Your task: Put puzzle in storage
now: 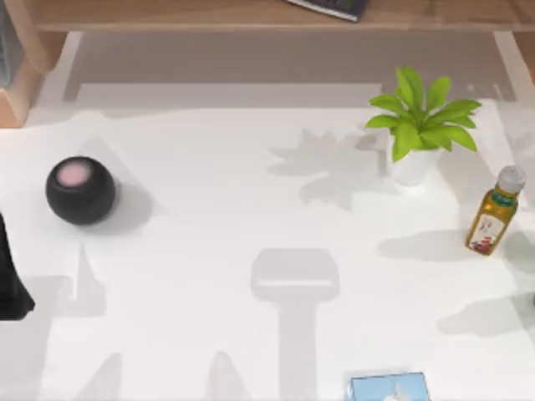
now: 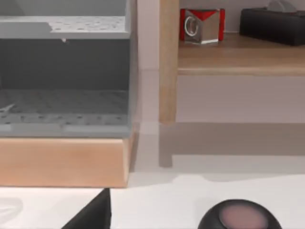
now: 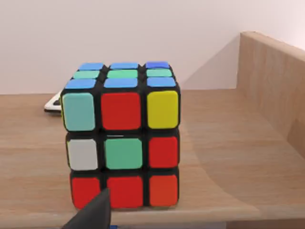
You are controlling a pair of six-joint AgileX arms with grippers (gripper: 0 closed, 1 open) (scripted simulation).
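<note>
Upright, puzzle cube [image 3: 121,138] on wooden shelf [image 3: 228,157], wood side wall beside; hand state: cannot tell.

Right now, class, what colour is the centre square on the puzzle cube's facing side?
Green, on the puzzle cube; right wrist view.

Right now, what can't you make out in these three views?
- Left end effector: cut off by the left wrist view's edge, a dark tip alone; open or shut unclear.
- Right end effector: same, at the right wrist view's edge, in front of the puzzle cube on the wooden shelf.
- Blue item: cut by the top view's lower edge; identity unclear.
</note>
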